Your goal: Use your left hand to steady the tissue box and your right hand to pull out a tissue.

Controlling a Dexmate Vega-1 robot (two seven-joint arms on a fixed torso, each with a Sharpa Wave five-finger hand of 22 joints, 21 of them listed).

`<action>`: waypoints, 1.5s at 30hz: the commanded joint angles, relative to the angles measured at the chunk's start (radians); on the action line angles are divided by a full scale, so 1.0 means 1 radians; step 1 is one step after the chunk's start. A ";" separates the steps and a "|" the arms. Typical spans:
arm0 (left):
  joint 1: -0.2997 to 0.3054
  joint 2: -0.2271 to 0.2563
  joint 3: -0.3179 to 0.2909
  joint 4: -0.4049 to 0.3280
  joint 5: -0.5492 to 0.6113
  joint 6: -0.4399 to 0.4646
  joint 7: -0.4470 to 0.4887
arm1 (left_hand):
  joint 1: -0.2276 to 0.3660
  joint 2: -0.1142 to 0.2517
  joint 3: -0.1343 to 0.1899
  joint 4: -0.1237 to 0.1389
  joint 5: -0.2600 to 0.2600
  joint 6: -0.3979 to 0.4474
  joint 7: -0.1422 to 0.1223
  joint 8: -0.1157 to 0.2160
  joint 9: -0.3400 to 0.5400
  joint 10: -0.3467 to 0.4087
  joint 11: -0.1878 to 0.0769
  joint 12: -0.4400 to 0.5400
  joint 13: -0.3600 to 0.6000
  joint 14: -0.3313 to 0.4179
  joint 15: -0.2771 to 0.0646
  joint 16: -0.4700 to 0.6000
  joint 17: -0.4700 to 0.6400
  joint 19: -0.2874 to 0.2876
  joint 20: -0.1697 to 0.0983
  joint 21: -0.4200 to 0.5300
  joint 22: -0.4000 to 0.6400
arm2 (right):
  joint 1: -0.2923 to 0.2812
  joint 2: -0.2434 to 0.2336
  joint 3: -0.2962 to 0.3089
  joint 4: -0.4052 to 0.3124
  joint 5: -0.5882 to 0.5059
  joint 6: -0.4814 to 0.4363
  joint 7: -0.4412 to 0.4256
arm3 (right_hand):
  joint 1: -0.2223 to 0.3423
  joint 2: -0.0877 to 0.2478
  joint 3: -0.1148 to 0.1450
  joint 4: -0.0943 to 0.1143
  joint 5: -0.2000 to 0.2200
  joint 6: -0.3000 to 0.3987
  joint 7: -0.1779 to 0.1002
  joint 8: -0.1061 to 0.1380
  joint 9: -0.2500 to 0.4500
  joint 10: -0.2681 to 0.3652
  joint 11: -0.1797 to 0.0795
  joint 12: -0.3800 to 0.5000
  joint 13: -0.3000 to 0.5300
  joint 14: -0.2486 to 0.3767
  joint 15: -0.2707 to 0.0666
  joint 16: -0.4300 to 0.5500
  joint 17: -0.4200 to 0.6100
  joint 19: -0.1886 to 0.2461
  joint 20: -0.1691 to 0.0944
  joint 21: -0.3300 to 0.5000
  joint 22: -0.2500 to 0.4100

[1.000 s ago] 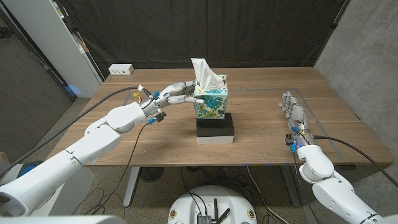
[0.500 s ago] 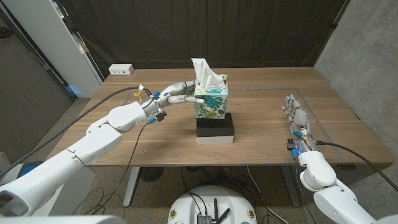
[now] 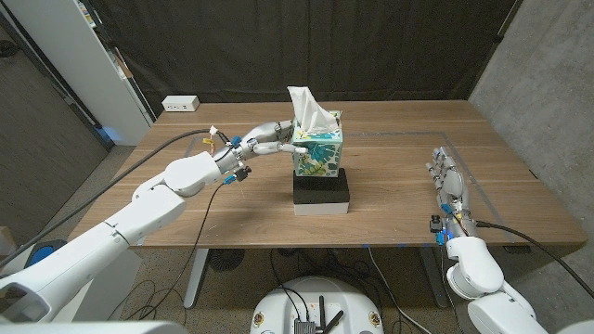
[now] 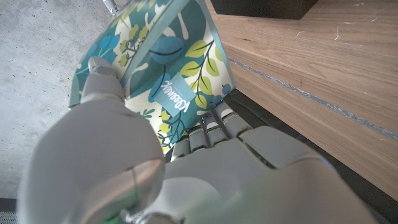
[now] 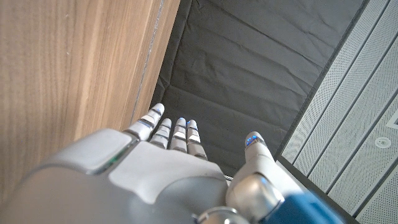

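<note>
A teal leaf-patterned tissue box is held up above a black block at mid-table, with a white tissue sticking up from its top. My left hand grips the box's left side. In the left wrist view its thumb presses the box while the fingers wrap the other face. My right hand is over the table's right side, far from the box, holding nothing. Its fingers are stretched straight beside the table.
A white power strip lies at the table's back left corner. A white shelf unit stands left of the table and a concrete wall to its right. Blue tape marks dot the tabletop.
My right hand has drawn back toward the table's front edge and a little to the right. The left hand and the tissue box have stayed put.
</note>
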 commanded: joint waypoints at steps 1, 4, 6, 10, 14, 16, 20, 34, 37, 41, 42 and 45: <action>-0.010 -0.009 0.012 0.004 0.009 0.001 -0.004 | -0.006 0.007 0.006 -0.001 -0.001 -0.006 0.000 0.005 0.012 -0.004 0.004 -0.001 0.002 -0.001 -0.023 0.004 -0.001 -0.001 -0.001 0.000 0.002 | -0.041 0.031 0.021 -0.036 -0.006 -0.020 -0.012 | -0.001 0.023 0.005 -0.004 0.001 0.013 0.003 0.009 0.001 0.012 0.006 0.009 0.002 0.008 0.008 0.008 0.002 0.022 0.005 0.012 0.000; -0.014 -0.011 0.014 0.008 0.007 0.006 -0.006 | -0.007 0.007 0.006 -0.002 -0.001 -0.003 0.000 0.006 0.012 -0.003 0.002 -0.001 0.002 -0.001 -0.023 0.004 -0.001 0.001 0.000 0.001 0.002 | -0.039 0.039 0.021 -0.034 -0.001 -0.016 -0.010 | -0.001 0.025 0.006 -0.003 0.001 0.020 0.004 0.011 0.001 0.019 0.009 0.010 0.002 0.015 0.011 0.011 0.002 0.034 0.006 0.016 0.000; -0.017 -0.011 0.017 0.010 0.007 0.011 -0.008 | -0.007 0.007 0.007 -0.002 -0.001 -0.003 0.001 0.007 0.012 -0.003 0.002 -0.001 0.002 -0.001 -0.022 0.004 -0.001 0.001 0.001 0.001 0.002 | -0.040 0.045 0.022 -0.039 0.002 -0.020 -0.014 | 0.001 0.028 0.008 -0.004 0.001 0.022 0.005 0.012 0.001 0.025 0.014 0.012 0.002 0.019 0.014 0.013 0.002 0.040 0.006 0.018 0.000; -0.025 -0.015 0.023 0.018 0.004 0.015 -0.016 | -0.007 0.006 0.007 -0.002 -0.001 -0.004 0.001 0.007 0.012 -0.004 0.001 -0.001 0.002 -0.001 -0.021 0.005 -0.001 0.000 0.001 0.000 0.002 | -0.044 0.044 0.026 -0.057 0.016 -0.025 -0.004 | 0.005 0.030 0.011 -0.006 0.001 0.023 0.007 0.012 0.001 0.024 0.014 0.011 0.002 0.020 0.014 0.013 0.001 0.041 0.005 0.017 0.000; -0.035 -0.020 0.029 0.026 0.005 0.014 -0.024 | -0.008 0.006 0.008 -0.002 -0.001 -0.005 0.001 0.006 0.012 -0.004 0.003 -0.001 0.002 -0.001 -0.022 0.005 -0.001 0.000 0.001 0.000 0.002 | -0.056 0.044 0.035 -0.102 0.034 -0.063 -0.015 | 0.019 0.040 0.023 -0.012 0.004 0.030 0.008 0.013 0.001 0.035 0.013 0.014 0.001 0.031 0.018 0.016 -0.002 0.054 0.009 0.021 0.000; -0.038 -0.022 0.031 0.030 0.006 0.013 -0.026 | -0.008 0.006 0.008 -0.002 -0.001 -0.004 0.002 0.006 0.012 -0.003 0.003 -0.001 0.002 -0.001 -0.021 0.005 -0.001 0.000 0.001 0.000 0.002 | -0.062 0.037 0.042 -0.122 0.043 -0.081 -0.012 | 0.026 0.041 0.028 -0.017 0.005 0.038 0.014 0.016 0.002 0.043 0.020 0.016 0.002 0.039 0.022 0.018 -0.003 0.059 0.014 0.021 0.000; -0.045 -0.028 0.035 0.038 0.005 0.010 -0.031 | -0.009 0.006 0.008 -0.002 -0.001 -0.004 0.002 0.007 0.012 -0.004 0.002 -0.001 0.002 -0.001 -0.021 0.005 -0.001 0.001 0.002 0.000 0.002 | -0.063 0.045 0.048 -0.157 0.041 -0.105 -0.033 | 0.039 0.048 0.039 -0.022 0.009 0.054 0.016 0.020 0.002 0.057 0.027 0.019 0.002 0.050 0.027 0.021 -0.004 0.072 0.018 0.024 0.000; -0.063 -0.041 0.047 0.057 0.010 0.003 -0.040 | -0.010 0.007 0.012 -0.003 -0.001 -0.006 0.002 0.007 0.012 -0.006 0.003 -0.002 0.002 -0.002 -0.020 0.005 -0.001 0.001 0.003 0.000 0.002 | -0.062 0.039 0.087 -0.256 0.029 -0.197 -0.060 | 0.056 0.052 0.054 -0.028 0.014 0.070 0.021 0.021 0.003 0.076 0.031 0.021 0.002 0.068 0.031 0.028 -0.002 0.096 0.023 0.028 0.000; -0.068 -0.044 0.049 0.060 0.011 0.003 -0.041 | -0.011 0.007 0.013 -0.003 -0.001 -0.006 0.002 0.007 0.012 -0.005 0.003 -0.002 0.002 -0.002 -0.019 0.005 -0.001 0.000 0.003 0.000 0.002 | -0.062 0.037 0.094 -0.273 0.029 -0.209 -0.058 | 0.058 0.053 0.056 -0.028 0.014 0.072 0.021 0.021 0.003 0.079 0.034 0.022 0.002 0.071 0.031 0.029 -0.002 0.098 0.023 0.028 0.000; -0.074 -0.048 0.053 0.065 0.011 0.005 -0.044 | -0.010 0.007 0.014 -0.004 -0.001 -0.006 0.003 0.008 0.011 -0.005 0.002 -0.002 0.002 -0.002 -0.019 0.006 -0.001 0.000 0.002 0.000 0.002 | -0.061 0.033 0.104 -0.304 0.023 -0.243 -0.067 | 0.059 0.053 0.058 -0.028 0.015 0.075 0.022 0.021 0.003 0.081 0.033 0.022 0.002 0.071 0.031 0.029 -0.001 0.100 0.023 0.028 0.000; -0.076 -0.049 0.054 0.066 0.011 0.005 -0.045 | -0.010 0.007 0.014 -0.004 -0.001 -0.007 0.003 0.007 0.011 -0.005 0.003 -0.002 0.002 -0.003 -0.019 0.005 -0.001 0.000 0.002 0.000 0.002 | -0.061 0.031 0.108 -0.314 0.027 -0.257 -0.067 | 0.060 0.054 0.058 -0.028 0.015 0.076 0.022 0.021 0.003 0.081 0.033 0.022 0.002 0.071 0.032 0.030 -0.001 0.100 0.023 0.028 0.000; -0.080 -0.052 0.056 0.069 0.012 0.005 -0.046 | -0.011 0.007 0.014 -0.004 -0.001 -0.007 0.003 0.007 0.011 -0.005 0.003 -0.002 0.002 -0.003 -0.019 0.005 -0.001 0.000 0.002 0.000 0.002 | -0.059 0.024 0.119 -0.335 0.042 -0.284 -0.060 | 0.061 0.054 0.060 -0.028 0.015 0.076 0.023 0.021 0.003 0.082 0.035 0.021 0.002 0.073 0.033 0.030 -0.001 0.102 0.024 0.028 0.000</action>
